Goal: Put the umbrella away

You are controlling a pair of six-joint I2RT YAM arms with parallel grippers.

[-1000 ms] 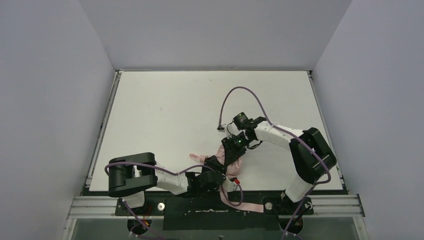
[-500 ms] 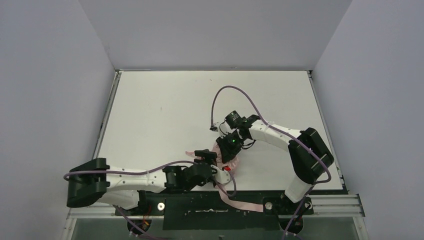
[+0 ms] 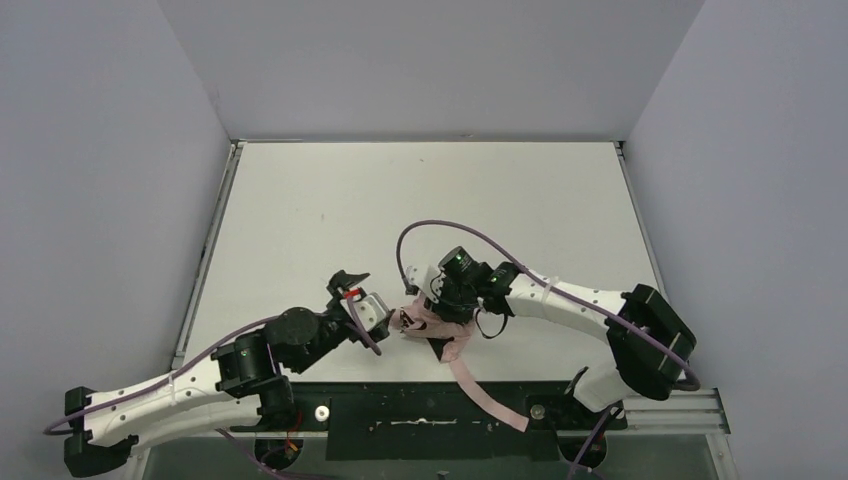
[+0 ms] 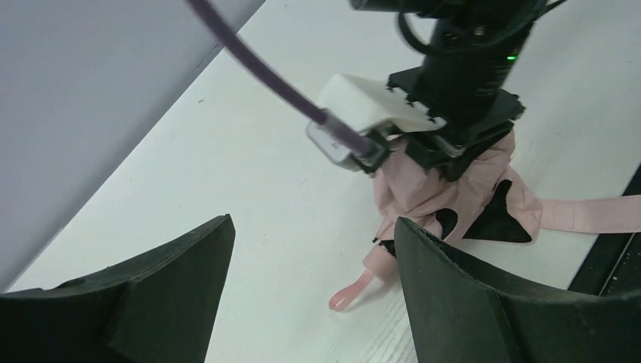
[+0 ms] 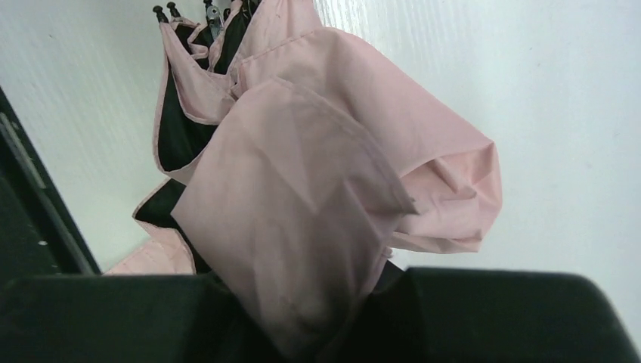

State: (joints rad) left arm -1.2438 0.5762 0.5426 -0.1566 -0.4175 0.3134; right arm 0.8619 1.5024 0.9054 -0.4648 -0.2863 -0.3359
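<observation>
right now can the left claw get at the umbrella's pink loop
Probably yes: the left claw is open and the pink loop lies on the table ahead, nothing between; the right claw grips the umbrella further back.

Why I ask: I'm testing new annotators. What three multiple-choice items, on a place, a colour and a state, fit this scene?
1. Where is the umbrella?
A) near the near edge of the table
B) at its far left corner
C) on the floor

2. Its fabric is:
A) blue
B) pale pink
C) yellow

3. The left gripper is:
A) shut on the umbrella
B) open and empty
C) out of view

Answers:
1 A, it lies close to the arms' bases, under the right gripper.
2 B, pink folds fill the right wrist view.
3 B, its fingers stand apart with nothing held between them.
</observation>
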